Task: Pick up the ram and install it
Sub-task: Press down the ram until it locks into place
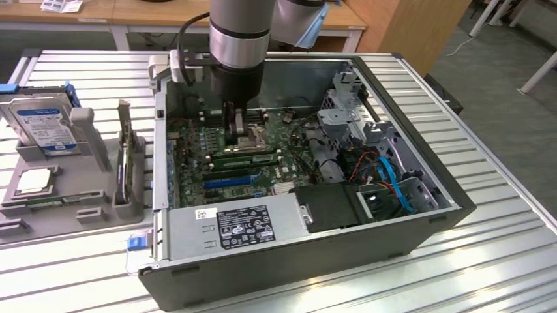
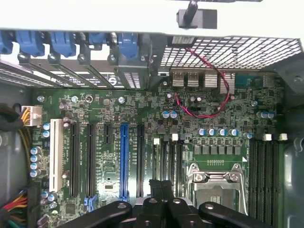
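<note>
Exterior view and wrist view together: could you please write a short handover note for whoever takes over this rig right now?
Gripper: fingers shut, low inside the open computer case, over the memory slots beside the CPU socket.
Ram: a green stick lies along those slots, right by the gripper in the exterior view. Whether the fingers grip it cannot be told.
Done: the ram has reached the slots.
Left: these views do not confirm that it is fully seated.
</note>
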You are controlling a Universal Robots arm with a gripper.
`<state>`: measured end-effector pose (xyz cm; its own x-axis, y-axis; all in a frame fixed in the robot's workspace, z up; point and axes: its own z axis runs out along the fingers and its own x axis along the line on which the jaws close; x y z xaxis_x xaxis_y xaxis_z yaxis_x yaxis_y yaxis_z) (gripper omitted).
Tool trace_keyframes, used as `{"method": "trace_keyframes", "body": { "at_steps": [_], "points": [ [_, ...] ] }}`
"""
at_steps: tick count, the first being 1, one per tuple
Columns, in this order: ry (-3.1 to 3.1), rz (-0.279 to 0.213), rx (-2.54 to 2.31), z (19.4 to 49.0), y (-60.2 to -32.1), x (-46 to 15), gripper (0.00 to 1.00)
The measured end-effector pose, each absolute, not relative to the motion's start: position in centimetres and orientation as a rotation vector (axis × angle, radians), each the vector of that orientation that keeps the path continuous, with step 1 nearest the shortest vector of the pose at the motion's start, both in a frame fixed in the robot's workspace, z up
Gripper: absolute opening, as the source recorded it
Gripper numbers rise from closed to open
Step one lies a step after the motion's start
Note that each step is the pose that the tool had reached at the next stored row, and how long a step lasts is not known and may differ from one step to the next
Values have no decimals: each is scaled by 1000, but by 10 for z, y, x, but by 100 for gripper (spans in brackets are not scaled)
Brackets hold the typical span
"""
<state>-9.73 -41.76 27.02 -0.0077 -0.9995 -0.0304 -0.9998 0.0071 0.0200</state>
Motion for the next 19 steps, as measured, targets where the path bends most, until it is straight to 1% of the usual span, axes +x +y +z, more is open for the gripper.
{"method": "trace_keyframes", "body": {
  "at_steps": [19],
  "points": [
    [2224,56,-2208,297,-418,-97,10]
  ]
}}
